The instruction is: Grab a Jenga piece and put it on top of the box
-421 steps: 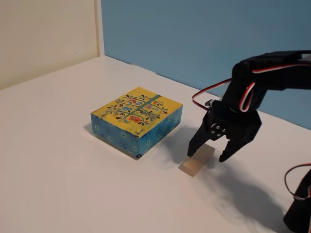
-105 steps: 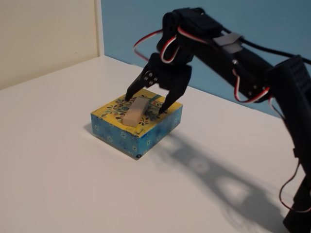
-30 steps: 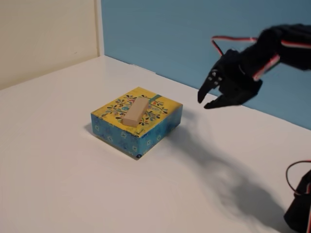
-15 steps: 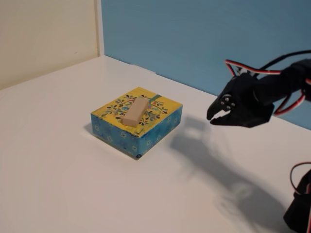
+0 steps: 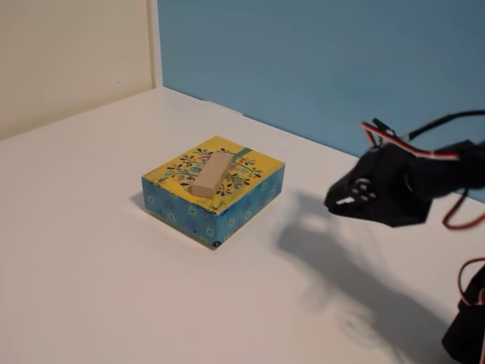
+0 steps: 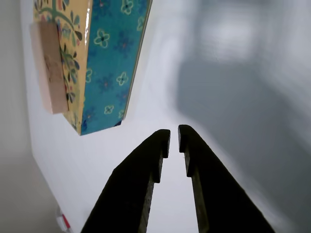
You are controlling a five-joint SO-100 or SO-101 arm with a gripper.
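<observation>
Nearest, in the wrist view, the gripper (image 6: 174, 137) is seen nearly pressed together, holding nothing. Toward ten o'clock the box (image 6: 109, 68) is found, and the Jenga piece (image 6: 51, 68), somewhat blurred, is laid seemingly flat on top.

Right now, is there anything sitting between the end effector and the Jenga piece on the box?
Nothing visible. The Jenga piece lies on the box, and only bare white table separates it from the empty end effector, which sits off to the box's side.
</observation>
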